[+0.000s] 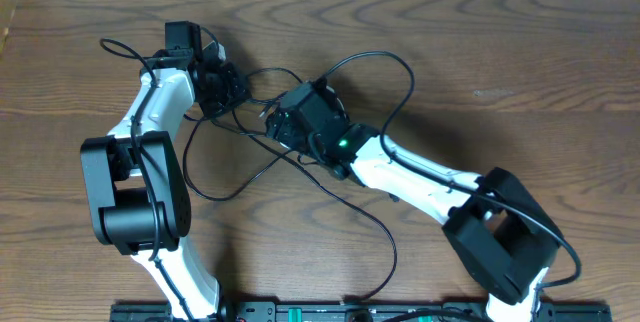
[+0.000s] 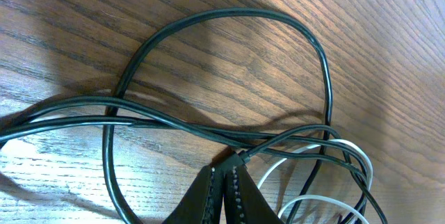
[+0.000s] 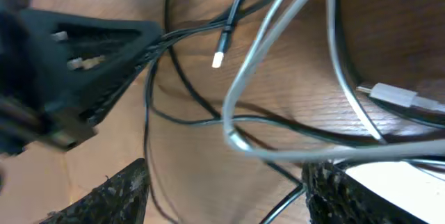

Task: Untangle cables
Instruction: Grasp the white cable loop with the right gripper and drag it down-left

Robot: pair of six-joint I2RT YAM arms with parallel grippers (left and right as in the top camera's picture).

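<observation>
One black cable's end [image 2: 201, 130] pinched in my left jaws; right jaws spread over the white cable [image 3: 271, 46]; pulling risks tightening knots.

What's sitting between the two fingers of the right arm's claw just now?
The white cable and thin black cables cross the gap between the open fingers of the right gripper, seen in the right wrist view.

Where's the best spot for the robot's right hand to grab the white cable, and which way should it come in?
Probably the rounded bend of the white cable, coming straight down from above. That bend pokes out just ahead of the open right hand, so the fingers can close across it. The plug end looks harder, since it is crowded by black cables.
</observation>
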